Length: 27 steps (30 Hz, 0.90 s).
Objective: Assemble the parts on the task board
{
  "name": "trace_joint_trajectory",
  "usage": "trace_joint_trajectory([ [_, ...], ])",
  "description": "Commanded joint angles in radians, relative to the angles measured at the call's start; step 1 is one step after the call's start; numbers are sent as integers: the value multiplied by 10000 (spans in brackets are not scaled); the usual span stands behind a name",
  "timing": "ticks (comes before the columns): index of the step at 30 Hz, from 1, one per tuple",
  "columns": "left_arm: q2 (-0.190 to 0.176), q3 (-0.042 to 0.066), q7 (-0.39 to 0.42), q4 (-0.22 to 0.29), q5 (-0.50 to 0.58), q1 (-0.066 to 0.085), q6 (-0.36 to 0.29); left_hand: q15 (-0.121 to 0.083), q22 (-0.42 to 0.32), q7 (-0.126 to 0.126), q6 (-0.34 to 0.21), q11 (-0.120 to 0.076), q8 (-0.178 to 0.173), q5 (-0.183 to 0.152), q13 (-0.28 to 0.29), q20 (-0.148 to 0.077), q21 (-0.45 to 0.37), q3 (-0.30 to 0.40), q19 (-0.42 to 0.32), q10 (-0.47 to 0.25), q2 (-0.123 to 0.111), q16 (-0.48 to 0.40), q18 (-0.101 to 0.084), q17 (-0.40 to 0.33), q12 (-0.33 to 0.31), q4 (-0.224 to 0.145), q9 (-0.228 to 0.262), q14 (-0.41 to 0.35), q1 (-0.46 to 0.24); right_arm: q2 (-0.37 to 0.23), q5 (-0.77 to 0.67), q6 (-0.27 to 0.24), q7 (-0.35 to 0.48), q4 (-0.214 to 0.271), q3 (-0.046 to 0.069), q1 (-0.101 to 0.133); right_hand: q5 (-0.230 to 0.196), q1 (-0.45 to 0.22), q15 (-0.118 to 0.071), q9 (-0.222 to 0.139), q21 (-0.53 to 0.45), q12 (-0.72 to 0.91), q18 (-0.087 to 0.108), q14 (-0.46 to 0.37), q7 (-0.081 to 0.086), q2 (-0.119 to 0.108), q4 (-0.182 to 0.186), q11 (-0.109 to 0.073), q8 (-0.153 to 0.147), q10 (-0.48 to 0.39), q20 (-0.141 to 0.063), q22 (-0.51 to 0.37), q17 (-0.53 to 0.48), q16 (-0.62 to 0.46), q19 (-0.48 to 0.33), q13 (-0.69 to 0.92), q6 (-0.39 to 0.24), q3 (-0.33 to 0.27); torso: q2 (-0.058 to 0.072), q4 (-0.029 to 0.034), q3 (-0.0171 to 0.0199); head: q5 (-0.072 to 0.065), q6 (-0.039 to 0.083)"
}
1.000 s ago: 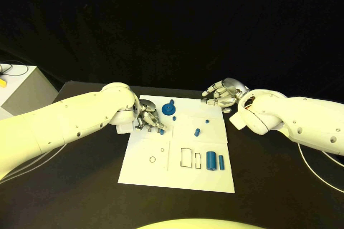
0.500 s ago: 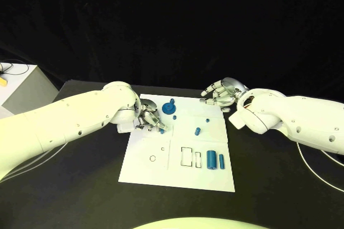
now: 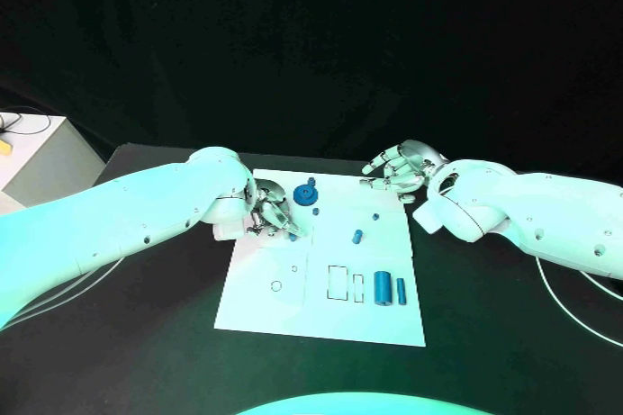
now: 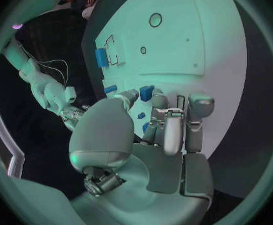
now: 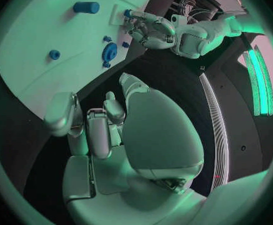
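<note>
The task board (image 3: 325,298) lies mid-table, w/ most blue parts loose on it. Nearest, a thick cylinder (image 3: 383,287) and a thinner rod (image 3: 401,291) are laid side by side just beside two outlined slots (image 3: 346,284), w/ a small ring mark (image 3: 274,285) to their left. Further on, a short peg (image 3: 356,239) and a smaller bit (image 3: 374,219) are seen lying apart. At the far-left part of the board the left hand (image 3: 270,215) is held low, fingers curled together; a small blue piece (image 3: 293,238) is seen at the fingertips, but whether it is pinched or merely touched cannot be told, even from the wrist view. Just past it sits a round disc (image 3: 305,196) w/ a small peg (image 3: 311,182) beyond. Compared w/ a second ago, little is changed: the left hand is seen drawn slightly closer over that piece, parts otherwise unmoved. The right hand (image 3: 400,170) is kept off the far-right corner, fingers loosely apart, holding nothing. Judged from this, work is at an early stage, approx. a grasp or seating of one small part, w/ the rest not yet placed.
</note>
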Motion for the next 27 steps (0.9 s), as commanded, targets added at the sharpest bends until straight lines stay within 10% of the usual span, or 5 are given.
trace_joint_trajectory([
  [1,26,-3,30,1,116,5,164,-81,19,-62,-38,-54,72,20,-6,-21,62,36,-64,-24,77,27,-85,553,33,-30,51,317,209,10,-100,196,20,8,0,-9,-45,-111,73,15,-30,-44,105,202,-5,6,-9,-10,40,-39,-7,-7,269,-61,-48,-10,-61,46,0,3,2,-11,-28],
  [11,-39,-8,198,118,331,2,145,-223,91,-218,-233,-220,533,68,-36,-130,149,1792,-107,-39,310,29,-89,596,-3,-573,568,326,1795,26,-100,159,59,-7,-2,-22,-45,-111,73,15,-30,-44,105,202,-5,6,-9,-10,40,-39,-7,-7,269,-61,-48,-10,-61,46,-6,4,5,-22,-53],
  [27,-508,28,263,577,1401,-3,-763,-297,210,-304,-491,-297,1571,101,208,-178,281,4902,-83,294,-319,53,-106,726,191,-1676,1774,382,735,3,-103,-17,136,-32,-5,-32,-52,-113,68,18,-148,-69,126,176,-10,37,-26,-17,63,-73,-10,-82,200,-108,-80,-67,-64,89,3,12,19,-30,-56],
])
